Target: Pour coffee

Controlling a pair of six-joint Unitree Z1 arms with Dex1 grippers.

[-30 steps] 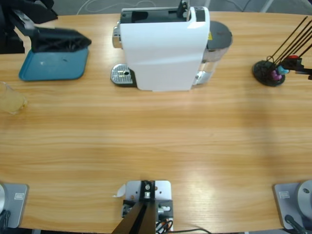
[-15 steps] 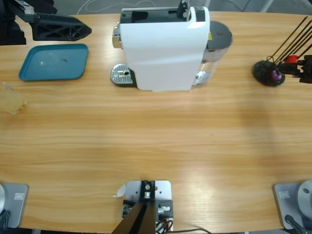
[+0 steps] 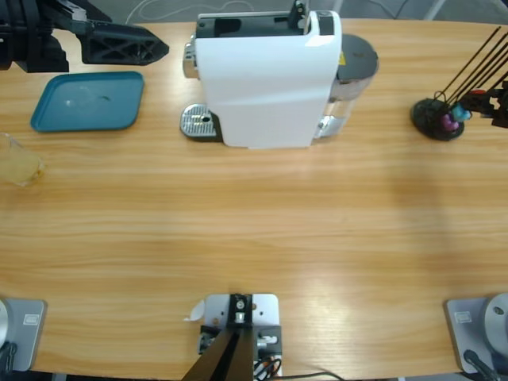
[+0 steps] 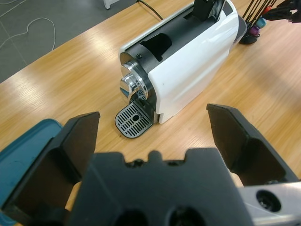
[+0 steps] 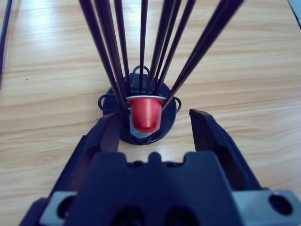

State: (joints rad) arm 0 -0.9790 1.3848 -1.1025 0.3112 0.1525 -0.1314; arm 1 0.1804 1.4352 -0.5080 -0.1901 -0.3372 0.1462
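- The left gripper hangs over the table's far left corner, beyond the blue tray, with its fingers spread wide and nothing between them.
- Its wrist view looks along those released fingers at the white coffee machine, whose drip grille stands bare under the chrome spout.
- The right gripper is at the capsule rack near the table's right edge; its fingers are parted on either side of a red capsule that sits among the rack's black rods, and I cannot tell whether they touch it.
- The coffee, a shallow tan liquid in a small clear glass, stands at the table's left edge, nearer than the tray and well apart from both grippers and from the machine.
- I judge that this is an early step: fetching a capsule, with no pouring begun.
- The next move calls for the right fingers to close squarely on the capsule and lift it clear without snagging the rods; the left gripper is free to go for the glass.
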